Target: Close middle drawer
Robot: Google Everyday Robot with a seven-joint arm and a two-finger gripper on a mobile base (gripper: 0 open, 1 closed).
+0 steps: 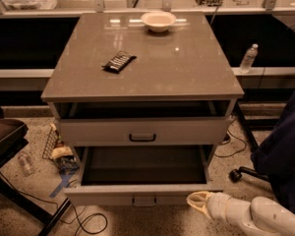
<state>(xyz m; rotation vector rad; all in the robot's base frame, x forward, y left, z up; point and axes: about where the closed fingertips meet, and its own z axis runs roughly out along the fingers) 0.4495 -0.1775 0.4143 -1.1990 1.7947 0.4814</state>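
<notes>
The middle drawer (142, 194) is pulled far out of the grey cabinet, its long shallow tray (143, 163) open and empty and its low front facing me with a small handle (144, 199). My gripper (195, 201), on a white arm coming in from the bottom right, sits low at the right end of that drawer front, close to it or touching it. Above it, the taller-fronted drawer (142, 131) with a larger handle stands slightly open.
On the cabinet top (187, 73) lie a dark snack bar (119, 61) and a white bowl (158, 20). Clutter and cables (59, 154) lie on the floor to the left. A water bottle (248, 58) and a chair base (238, 173) are on the right.
</notes>
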